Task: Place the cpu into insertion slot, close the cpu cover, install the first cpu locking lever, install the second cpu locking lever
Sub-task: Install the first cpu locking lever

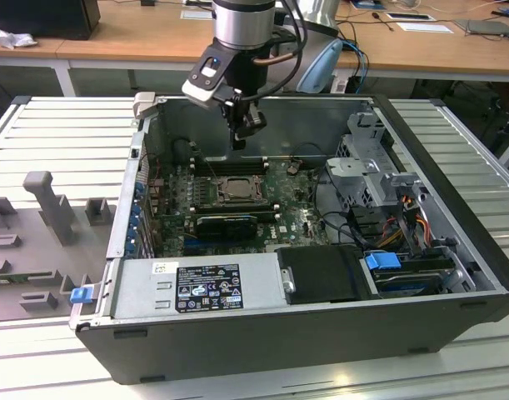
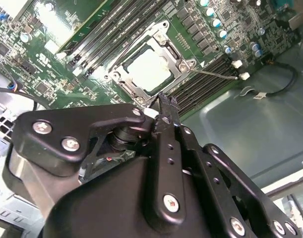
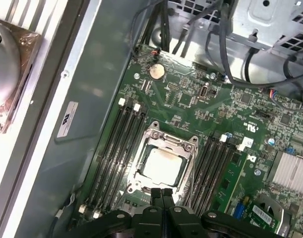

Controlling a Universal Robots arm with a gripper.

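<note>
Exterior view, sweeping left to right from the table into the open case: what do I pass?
Grey upright block → blue tab → cpu → black box → blue clip.

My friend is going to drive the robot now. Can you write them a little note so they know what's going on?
The gripper has its fingers shut and holds nothing. It hangs over the motherboard, close to the cpu.
The cpu sits in its slot on the motherboard.
The cpu cover looks folded down flat around the cpu.
Done: cpu placed, and the cover seems closed.
Left: a thin lever sticks out sideways from the cover in the second wrist view, so it looks unlatched. I cannot tell about the other lever.
</note>
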